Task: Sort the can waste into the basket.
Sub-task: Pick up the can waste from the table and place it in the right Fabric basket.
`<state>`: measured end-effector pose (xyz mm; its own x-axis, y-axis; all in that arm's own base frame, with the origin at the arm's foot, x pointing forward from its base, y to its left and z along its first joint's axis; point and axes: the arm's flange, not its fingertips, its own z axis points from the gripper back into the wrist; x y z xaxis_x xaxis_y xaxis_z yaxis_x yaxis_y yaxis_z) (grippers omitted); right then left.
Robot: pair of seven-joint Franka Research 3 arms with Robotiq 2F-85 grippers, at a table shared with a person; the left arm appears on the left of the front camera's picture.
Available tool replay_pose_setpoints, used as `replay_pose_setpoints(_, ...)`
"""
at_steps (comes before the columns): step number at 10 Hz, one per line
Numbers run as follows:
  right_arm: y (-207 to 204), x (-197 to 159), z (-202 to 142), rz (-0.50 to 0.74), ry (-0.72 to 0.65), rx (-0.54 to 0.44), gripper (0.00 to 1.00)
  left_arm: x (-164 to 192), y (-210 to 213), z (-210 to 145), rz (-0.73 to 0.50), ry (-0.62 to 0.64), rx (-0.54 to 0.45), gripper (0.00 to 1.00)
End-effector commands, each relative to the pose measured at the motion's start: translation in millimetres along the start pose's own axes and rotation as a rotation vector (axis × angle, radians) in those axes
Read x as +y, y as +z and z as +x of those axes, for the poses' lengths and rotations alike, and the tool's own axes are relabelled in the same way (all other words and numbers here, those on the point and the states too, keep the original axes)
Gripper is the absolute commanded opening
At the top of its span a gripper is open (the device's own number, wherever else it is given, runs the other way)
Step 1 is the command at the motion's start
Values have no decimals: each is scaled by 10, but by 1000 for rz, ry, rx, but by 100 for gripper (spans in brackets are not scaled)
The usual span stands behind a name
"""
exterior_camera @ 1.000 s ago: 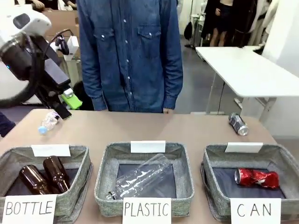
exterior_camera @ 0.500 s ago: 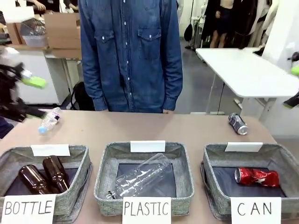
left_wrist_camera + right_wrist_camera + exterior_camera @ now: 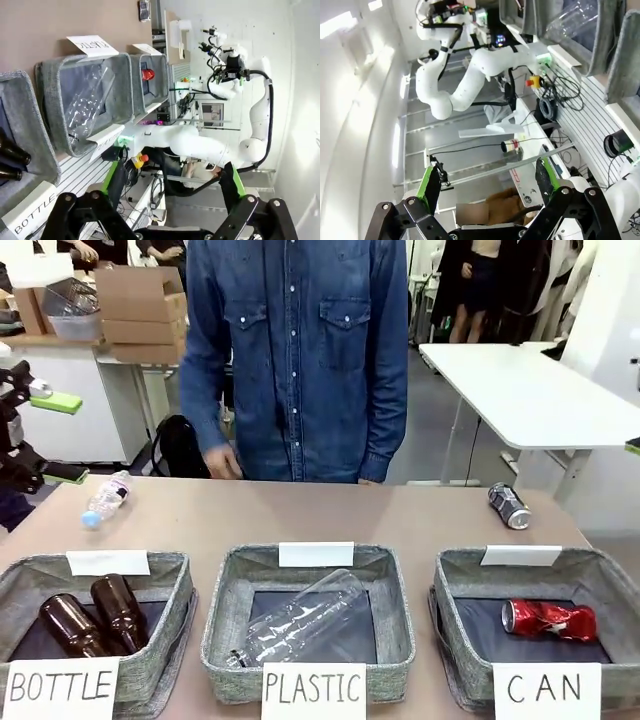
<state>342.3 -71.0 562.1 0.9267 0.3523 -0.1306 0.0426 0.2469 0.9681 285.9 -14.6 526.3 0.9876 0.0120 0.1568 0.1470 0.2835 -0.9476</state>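
Back goes the left tool (image 3: 70, 438), out to the worktop's (image 3: 330, 515) left edge after looming over the small bottle (image 3: 105, 499) a second ago. Its fingers stand wide apart with nothing between them, and the left wrist view agrees: pads spread, empty. The right tool (image 3: 487, 185) is also spread wide and empty, looking off at the room rather than at the work. The person has shifted toward the picture's right since the earlier frame, and a hand (image 3: 222, 462) now hangs at the worktop's far edge. Neither can has budged. The red can (image 3: 549, 621) lies dented inside the basket (image 3: 450, 590), while the grey can (image 3: 509, 506) lies on its side on the bare worktop beyond the basket's far wall, apart from it. So I call this half done: one can sorted, one still out. With both tools well away from the grey can, it looks like a reset, and that can sits on the right arm's side.
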Motion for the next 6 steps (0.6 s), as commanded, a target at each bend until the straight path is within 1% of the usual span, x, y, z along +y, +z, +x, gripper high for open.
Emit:
replay_pose_setpoints(1, -37, -63, -24, -24, 26, 4, 100, -26, 6, -27, -14, -13, 0, 100)
replay_pose_setpoints(6, -37, -63, -24, -24, 26, 4, 100, -26, 6, -27, -14, -13, 0, 100)
